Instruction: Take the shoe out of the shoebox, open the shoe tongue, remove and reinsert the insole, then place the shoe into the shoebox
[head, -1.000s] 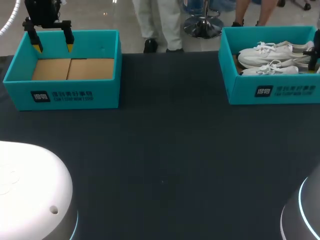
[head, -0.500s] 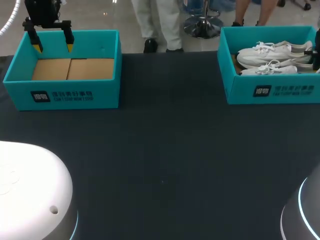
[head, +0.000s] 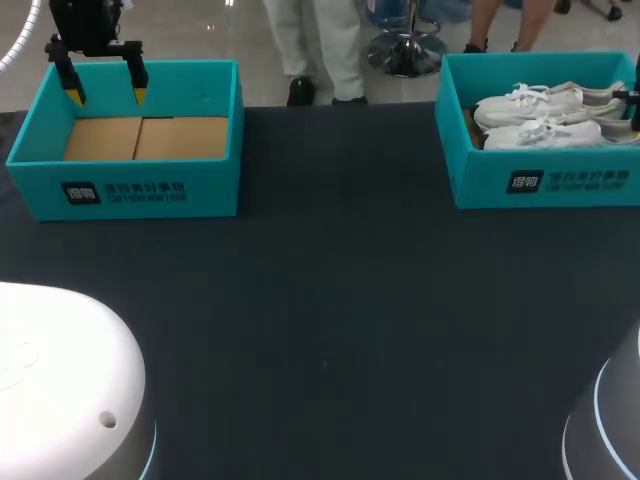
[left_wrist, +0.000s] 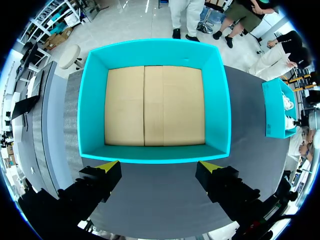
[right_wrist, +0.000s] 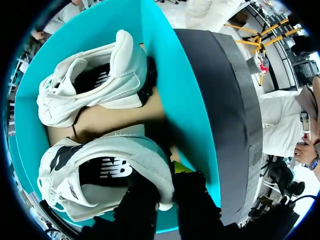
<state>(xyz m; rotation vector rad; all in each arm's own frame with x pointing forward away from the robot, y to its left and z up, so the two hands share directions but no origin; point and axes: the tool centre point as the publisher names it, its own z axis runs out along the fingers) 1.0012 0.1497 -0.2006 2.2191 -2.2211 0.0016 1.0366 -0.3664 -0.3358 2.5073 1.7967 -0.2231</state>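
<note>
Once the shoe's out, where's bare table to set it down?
The table is bare between the left box and right box and in front of both. The right box is crowded: far shoe, near shoe, right gripper at its heel.

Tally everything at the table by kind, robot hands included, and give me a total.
Teal shoeboxes: 2, the empty shoebox and the full shoebox.
White shoes: 2, the gripped shoe and the free shoe.
Robot hands: 2, the left hand and the right hand.
Total: 6.
</note>
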